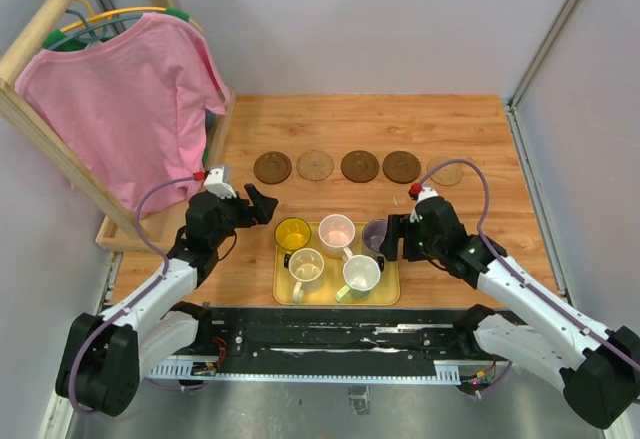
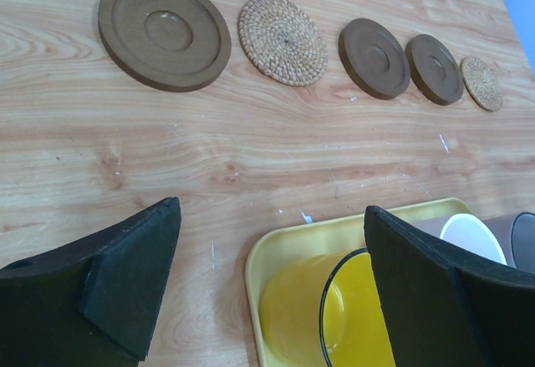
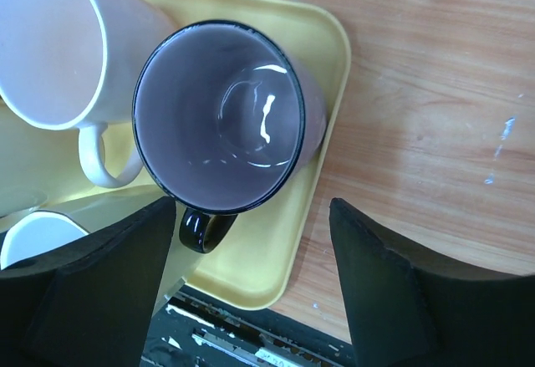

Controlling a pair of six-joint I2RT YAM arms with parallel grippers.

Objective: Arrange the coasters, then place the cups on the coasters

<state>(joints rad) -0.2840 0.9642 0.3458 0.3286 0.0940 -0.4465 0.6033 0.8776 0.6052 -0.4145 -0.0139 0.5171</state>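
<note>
Near the front edge of the worktop, five cups (image 1: 336, 229) sit on a yellow tray (image 1: 283, 289). Five coasters (image 1: 359, 166) lie in a row behind it. Both the left pincer (image 1: 262, 203) and the right pincer (image 1: 393, 241) are open and hold nothing.

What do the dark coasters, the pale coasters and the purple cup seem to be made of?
The dark coasters look like matte wood or moulded plastic: smooth brown faces with raised rings. The pale coasters look like woven rattan or straw: a spiral weave shows. The purple cup looks like glossy glazed ceramic, possibly glass: sharp highlights inside, black rim.
</note>
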